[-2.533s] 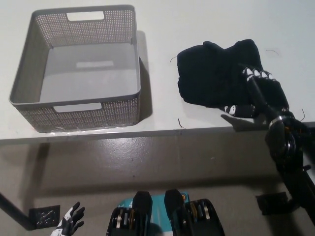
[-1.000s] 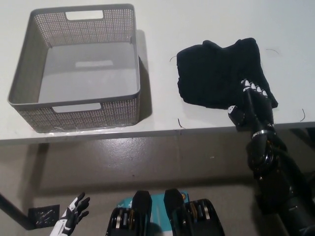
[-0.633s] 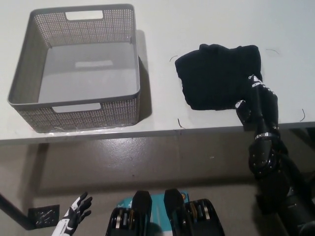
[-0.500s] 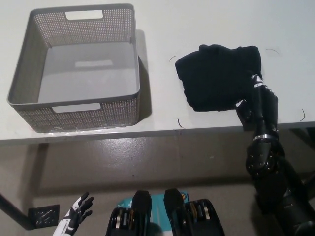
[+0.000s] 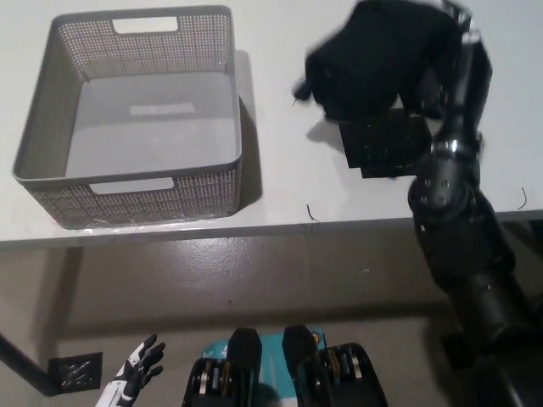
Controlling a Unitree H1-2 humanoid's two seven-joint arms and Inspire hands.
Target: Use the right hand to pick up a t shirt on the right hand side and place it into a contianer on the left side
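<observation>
Head view shows the black right hand (image 5: 458, 51) clamped on the crumpled black t-shirt (image 5: 373, 55), lifted above the white table (image 5: 280, 127). Empty grey perforated plastic basket (image 5: 216, 182) stands left. White left hand (image 5: 131, 381) hangs low, fingers apart.

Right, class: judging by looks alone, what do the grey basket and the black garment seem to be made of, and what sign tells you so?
Basket: probably moulded plastic, matt grey, given its stiff walls perforated with a regular grid of holes and its cut-out handles. T-shirt: soft black fabric, likely knit cotton; it bunches and droops limply from the right hand. Exact fibre cannot be told.
</observation>
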